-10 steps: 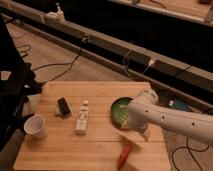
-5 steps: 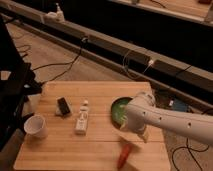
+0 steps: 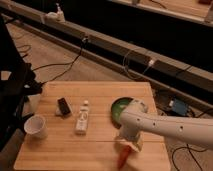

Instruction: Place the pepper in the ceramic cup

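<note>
The orange-red pepper is at the front right of the wooden table, directly under my gripper, with its tip pointing toward the front edge. The gripper hangs from the white arm that reaches in from the right, and it covers the pepper's upper end. The white ceramic cup stands upright at the table's left side, far from the gripper.
A green bowl sits behind the arm at the right. A white bottle-like object lies mid-table, and a small black object lies left of it. Cables run over the floor behind the table.
The gripper has lowered slightly onto the pepper at the front right. The pepper stays in about the same place.
</note>
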`<action>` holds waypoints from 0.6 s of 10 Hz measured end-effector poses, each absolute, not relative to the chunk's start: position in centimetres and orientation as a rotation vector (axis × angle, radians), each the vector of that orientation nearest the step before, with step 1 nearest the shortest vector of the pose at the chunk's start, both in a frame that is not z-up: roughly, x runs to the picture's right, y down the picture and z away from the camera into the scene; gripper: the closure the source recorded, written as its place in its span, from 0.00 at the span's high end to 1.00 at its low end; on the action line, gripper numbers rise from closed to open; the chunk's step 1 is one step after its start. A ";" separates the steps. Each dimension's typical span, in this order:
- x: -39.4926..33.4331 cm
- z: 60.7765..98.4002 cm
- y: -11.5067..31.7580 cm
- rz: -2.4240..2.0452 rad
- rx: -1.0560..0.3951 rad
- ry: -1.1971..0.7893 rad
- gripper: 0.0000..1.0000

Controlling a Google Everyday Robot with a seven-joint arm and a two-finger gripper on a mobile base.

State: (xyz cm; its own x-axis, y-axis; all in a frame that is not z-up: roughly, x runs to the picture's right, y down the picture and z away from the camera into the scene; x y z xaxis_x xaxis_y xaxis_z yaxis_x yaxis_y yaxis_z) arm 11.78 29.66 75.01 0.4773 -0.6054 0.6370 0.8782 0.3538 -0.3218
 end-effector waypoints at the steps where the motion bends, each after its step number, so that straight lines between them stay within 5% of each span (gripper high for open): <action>1: 11.4 75.0 30.5 -0.993 -0.701 -0.472 0.78; 3: 10.9 75.2 32.5 -0.968 -0.714 -0.510 0.73; 6: 11.8 75.6 32.6 -0.951 -0.715 -0.467 0.45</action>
State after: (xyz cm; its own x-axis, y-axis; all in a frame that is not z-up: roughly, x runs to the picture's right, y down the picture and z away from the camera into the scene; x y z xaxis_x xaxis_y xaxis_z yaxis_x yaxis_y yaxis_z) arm 11.83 32.59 75.56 0.5115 -0.5670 0.6456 0.8576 0.3836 -0.3425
